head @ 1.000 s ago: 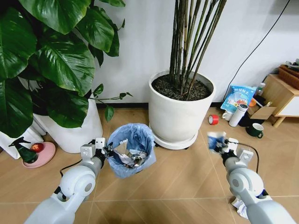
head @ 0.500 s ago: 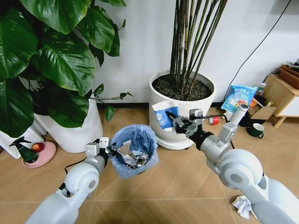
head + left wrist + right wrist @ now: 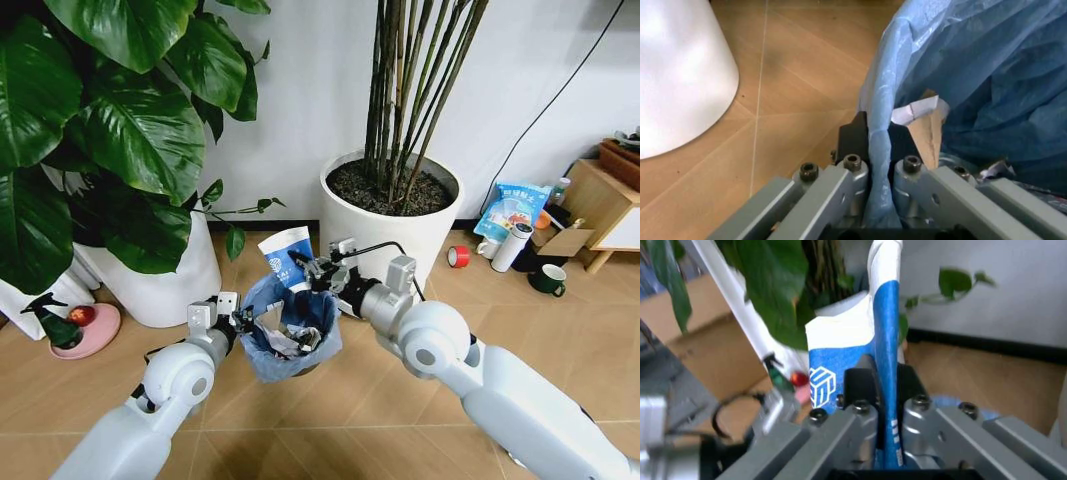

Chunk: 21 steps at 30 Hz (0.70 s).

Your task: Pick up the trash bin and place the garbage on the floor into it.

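Observation:
The trash bin (image 3: 296,318), a small dark bin lined with a crinkly light-blue bag, hangs above the floor in the head view. My left gripper (image 3: 243,322) is shut on its near-left rim; the left wrist view shows the left gripper (image 3: 879,150) pinching the rim and the bag (image 3: 960,75). Crumpled garbage (image 3: 290,345) lies inside. My right gripper (image 3: 314,272) is shut on a blue-white paper cup, held upright just over the bin's far rim. In the right wrist view the cup (image 3: 873,335) stands between the fingers of the right gripper (image 3: 881,382).
A big white planter (image 3: 385,240) with bamboo stands behind the bin, and another white pot (image 3: 165,285) with broad leaves is at the left. A red tape roll (image 3: 457,256), a green mug (image 3: 546,278), a white cylinder (image 3: 510,246) and wooden furniture (image 3: 600,200) sit at the right.
My right arm has swung from the right side across to the left, carrying the cup up to above the bin. The left arm has kept the bin nearly still.

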Available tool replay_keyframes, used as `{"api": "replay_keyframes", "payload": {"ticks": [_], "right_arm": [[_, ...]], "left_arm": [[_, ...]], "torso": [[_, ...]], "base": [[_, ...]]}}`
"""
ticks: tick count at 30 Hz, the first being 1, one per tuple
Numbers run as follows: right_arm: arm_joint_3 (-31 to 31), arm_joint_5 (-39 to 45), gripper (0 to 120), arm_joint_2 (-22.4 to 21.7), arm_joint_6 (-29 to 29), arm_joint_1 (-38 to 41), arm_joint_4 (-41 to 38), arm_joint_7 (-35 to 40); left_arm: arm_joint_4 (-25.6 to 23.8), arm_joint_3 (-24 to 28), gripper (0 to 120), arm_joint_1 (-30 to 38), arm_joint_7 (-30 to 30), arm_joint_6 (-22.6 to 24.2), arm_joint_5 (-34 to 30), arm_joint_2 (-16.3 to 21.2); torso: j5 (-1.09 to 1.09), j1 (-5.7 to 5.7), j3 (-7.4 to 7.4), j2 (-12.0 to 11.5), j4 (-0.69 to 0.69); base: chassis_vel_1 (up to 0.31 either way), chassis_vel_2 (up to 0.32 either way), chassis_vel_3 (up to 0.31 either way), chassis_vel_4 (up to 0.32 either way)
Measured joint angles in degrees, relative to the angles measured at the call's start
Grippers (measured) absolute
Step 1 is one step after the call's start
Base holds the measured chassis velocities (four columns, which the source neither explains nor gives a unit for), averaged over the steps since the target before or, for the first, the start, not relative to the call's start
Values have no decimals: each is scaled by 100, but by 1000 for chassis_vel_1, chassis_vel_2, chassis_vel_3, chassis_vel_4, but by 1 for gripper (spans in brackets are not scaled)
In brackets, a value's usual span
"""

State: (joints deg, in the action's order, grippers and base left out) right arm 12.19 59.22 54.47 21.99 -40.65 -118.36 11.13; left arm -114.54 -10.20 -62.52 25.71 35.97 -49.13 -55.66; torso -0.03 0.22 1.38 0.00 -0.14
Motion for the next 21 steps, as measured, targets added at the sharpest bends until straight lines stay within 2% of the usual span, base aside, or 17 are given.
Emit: {"api": "replay_keyframes", "payload": {"ticks": [6,7,10,11,15,16,18,19,21], "right_arm": [[100,-123,25,-28,87,54,105,-73],[100,-123,25,-28,87,54,105,-73],[138,-158,42,-29,88,62,130,-85],[138,-158,42,-29,88,62,130,-85],[25,-241,61,-4,5,64,90,80],[25,-241,61,-4,5,64,90,80],[-323,-374,71,-67,23,-236,-116,286],[-323,-374,71,-67,23,-236,-116,286],[-780,-701,81,-247,101,-775,-321,306]], "left_arm": [[2,-9,0,11,1,-3,0,-3],[2,-9,0,11,1,-3,0,-3],[2,-10,0,31,2,-6,0,-2],[2,-10,0,31,2,-6,0,-2],[2,-48,0,31,1,-10,2,-14],[2,-48,0,31,1,-10,2,-14],[2,-107,0,-20,-3,-15,24,-24],[2,-107,0,-20,-3,-15,24,-24],[-11,-182,0,-83,-13,-24,56,-24]], "torso": [[-1,0,0,0,1],[-1,0,0,0,1],[-1,0,0,0,0],[-1,0,0,0,0],[-2,0,0,0,2],[-2,0,0,0,2],[-2,0,0,0,3],[-2,0,0,0,3],[-1,-1,-1,0,0]], "base": [[0,0,0,0],[0,0,0,0],[0,0,0,0],[0,0,0,0],[0,0,0,0],[0,0,0,0],[0,0,0,0],[0,0,0,0],[0,0,0,0]]}}
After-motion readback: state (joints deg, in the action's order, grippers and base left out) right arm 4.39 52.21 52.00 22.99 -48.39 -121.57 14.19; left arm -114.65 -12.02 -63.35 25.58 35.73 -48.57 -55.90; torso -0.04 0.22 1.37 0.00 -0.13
